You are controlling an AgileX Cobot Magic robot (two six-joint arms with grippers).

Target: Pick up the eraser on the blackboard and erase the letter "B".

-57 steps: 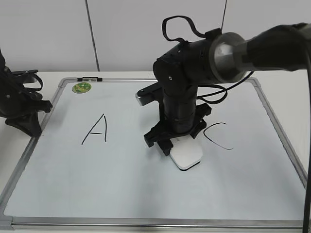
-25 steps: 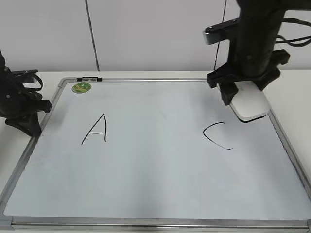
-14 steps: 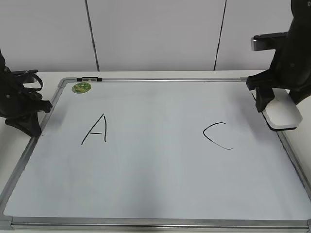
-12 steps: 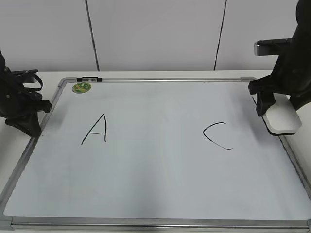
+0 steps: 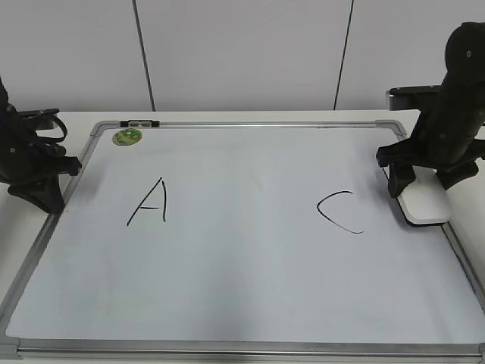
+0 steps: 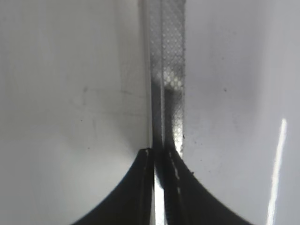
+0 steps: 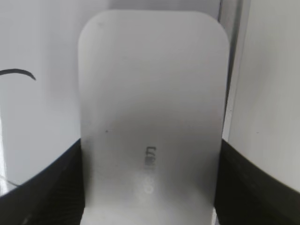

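My right gripper (image 5: 423, 188) is shut on the white eraser (image 5: 426, 205) and holds it low over the right edge of the whiteboard (image 5: 242, 258), right of the "C" (image 5: 339, 211). In the right wrist view the eraser (image 7: 150, 93) fills the space between the jaws (image 7: 150, 192), beside the silver frame (image 7: 233, 70). No letter "B" shows; the board between "A" (image 5: 149, 203) and "C" is blank. My left gripper (image 5: 47, 193) is shut at the board's left frame, which also shows in the left wrist view (image 6: 168, 70) ahead of the jaws (image 6: 160, 157).
A green round sticker (image 5: 127, 137) sits at the board's top left corner. The white table (image 5: 53, 121) surrounds the board, with a grey panel wall behind it. The tail of the "C" (image 7: 18, 72) shows left of the eraser.
My right gripper carried the eraser from the board's middle up and to the right, then came down at the right edge. The left arm has not moved.
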